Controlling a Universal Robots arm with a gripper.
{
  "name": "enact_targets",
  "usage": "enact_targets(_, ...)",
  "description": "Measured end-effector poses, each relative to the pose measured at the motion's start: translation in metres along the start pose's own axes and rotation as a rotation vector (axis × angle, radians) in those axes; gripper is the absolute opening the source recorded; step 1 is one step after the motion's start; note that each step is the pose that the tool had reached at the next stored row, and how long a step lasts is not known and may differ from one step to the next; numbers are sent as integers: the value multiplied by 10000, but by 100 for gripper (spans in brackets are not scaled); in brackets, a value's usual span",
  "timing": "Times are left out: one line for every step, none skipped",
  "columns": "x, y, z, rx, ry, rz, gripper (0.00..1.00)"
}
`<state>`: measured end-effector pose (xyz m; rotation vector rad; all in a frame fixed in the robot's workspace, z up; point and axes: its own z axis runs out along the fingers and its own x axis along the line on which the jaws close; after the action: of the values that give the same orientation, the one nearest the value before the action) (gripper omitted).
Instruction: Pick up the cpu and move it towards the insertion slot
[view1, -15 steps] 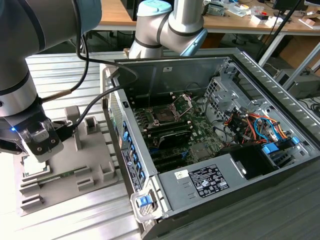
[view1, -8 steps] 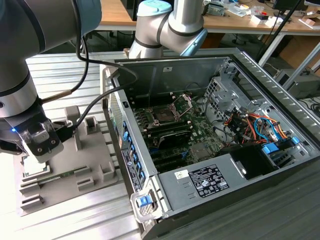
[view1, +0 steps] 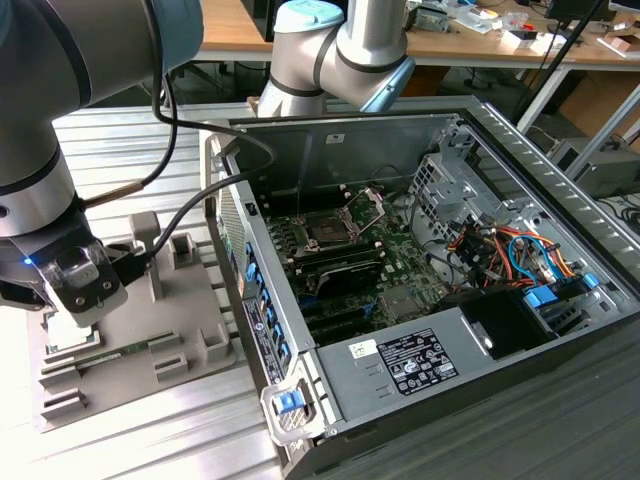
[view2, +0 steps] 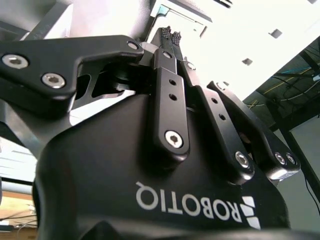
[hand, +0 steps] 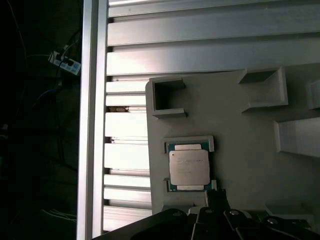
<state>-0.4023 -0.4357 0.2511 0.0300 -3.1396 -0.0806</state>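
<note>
The cpu (hand: 189, 167), a small square chip with a silvery face, lies flat in its pocket on the grey fixture plate (hand: 245, 150). My gripper (hand: 216, 195) hangs just above the plate, its tips beside one corner of the chip and not touching it. In the second wrist view the two black fingers (view2: 172, 95) run together to pads that meet, so the gripper (view2: 170, 34) is shut with nothing in it. The exterior view has the gripper (view1: 78, 318) over the fixture plate (view1: 150, 330) at its left. The insertion slot (view1: 325, 228), its silver bracket raised, sits on the motherboard inside the open computer case.
The open computer case (view1: 450, 370) lies at the exterior view's right, its metal wall between the plate and the motherboard. Cables (view1: 505, 250) and a power supply (view1: 420, 360) fill its near part. Raised grey blocks (view1: 150, 235) stand on the plate. A ribbed aluminium table (view1: 130, 440) carries everything.
</note>
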Motion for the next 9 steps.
enact_targets(0,0,2,0,0,0,11)
enact_targets(0,0,7,0,-1,0,11)
enact_targets(0,0,9,0,0,0,11)
enact_targets(0,-1,10,0,-1,0,11)
enact_targets(0,-1,13,0,0,0,11)
enact_targets(0,-1,15,1,0,0,11)
enact_targets(0,-1,17,0,-1,0,11)
enact_targets(0,-1,19,0,0,0,11)
enact_targets(0,-1,21,0,0,0,11)
